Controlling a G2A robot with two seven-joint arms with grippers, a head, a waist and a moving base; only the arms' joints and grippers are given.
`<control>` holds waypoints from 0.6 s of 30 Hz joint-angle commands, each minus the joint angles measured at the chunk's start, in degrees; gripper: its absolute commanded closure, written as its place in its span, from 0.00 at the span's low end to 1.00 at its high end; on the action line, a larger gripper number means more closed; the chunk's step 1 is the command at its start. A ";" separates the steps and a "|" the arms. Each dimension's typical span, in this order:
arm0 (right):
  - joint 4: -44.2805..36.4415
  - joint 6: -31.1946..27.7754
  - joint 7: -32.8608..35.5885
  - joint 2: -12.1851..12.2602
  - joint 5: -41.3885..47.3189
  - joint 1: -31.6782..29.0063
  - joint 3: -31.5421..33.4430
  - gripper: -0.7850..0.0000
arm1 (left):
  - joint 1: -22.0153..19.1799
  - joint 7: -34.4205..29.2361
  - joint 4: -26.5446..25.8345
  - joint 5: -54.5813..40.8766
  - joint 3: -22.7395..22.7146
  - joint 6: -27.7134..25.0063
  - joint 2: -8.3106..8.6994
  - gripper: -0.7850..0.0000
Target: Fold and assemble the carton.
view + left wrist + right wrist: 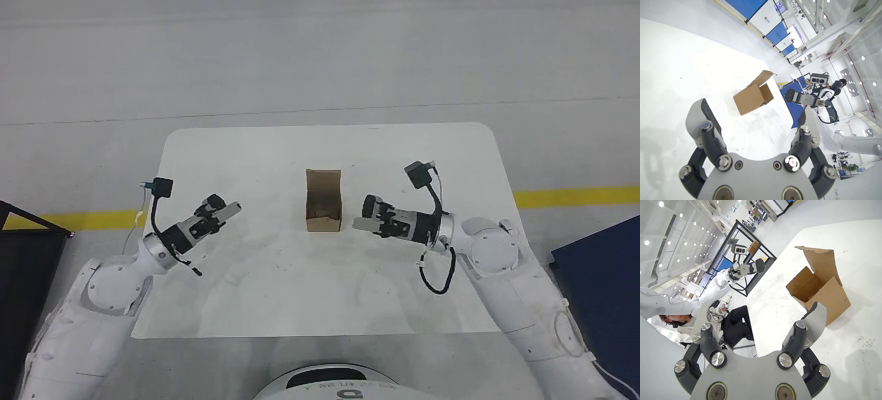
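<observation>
On the table, the carton sits dead centre, top flap sticking up, so not assembled yet imo. Either side, left gripper and right gripper flank it, both claws spread, empty, probably to fold from both sides.

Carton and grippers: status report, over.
Left gripper open, right gripper open, both empty. Carton upright on table between them, top open, one flap raised. Nothing blocking it.

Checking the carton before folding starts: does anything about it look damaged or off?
Yes. The carton stands open on the table; its raised flap has a ragged, torn-looking free edge with a bent corner.
</observation>
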 commanded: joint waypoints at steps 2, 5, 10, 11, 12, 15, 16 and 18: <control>-11.41 7.72 -0.24 -0.14 -27.39 1.31 -3.90 0.00 | 1.80 3.38 -2.40 3.36 -3.72 -0.18 0.19 0.00; -17.00 11.26 3.62 -0.59 -42.01 4.07 -10.63 0.00 | 2.74 -0.24 -5.00 4.53 -5.49 2.38 0.49 0.00; -15.36 16.50 9.41 -2.07 -54.02 11.43 -19.07 0.00 | -1.51 -6.94 -5.63 7.84 -1.28 11.23 0.39 0.00; -14.95 16.25 9.71 -2.32 -54.82 12.44 -20.25 0.00 | -2.41 -6.38 -5.46 8.89 -0.08 12.48 0.23 0.00; -14.57 15.78 10.23 -2.52 -55.96 13.44 -21.25 0.00 | -3.10 -5.78 -5.03 8.61 1.13 13.16 0.02 0.00; -13.64 15.22 11.99 -3.20 -58.56 16.42 -23.92 0.00 | -4.83 -4.34 -3.31 6.94 3.23 13.59 -0.48 0.00; -13.31 14.87 13.16 -3.49 -59.43 17.63 -25.10 0.00 | -5.16 -4.17 -2.94 6.26 3.70 13.48 -0.60 0.00; -12.14 14.14 16.21 -4.24 -62.04 20.44 -28.18 0.00 | -5.61 -4.07 -2.41 5.90 4.34 13.40 -0.76 0.00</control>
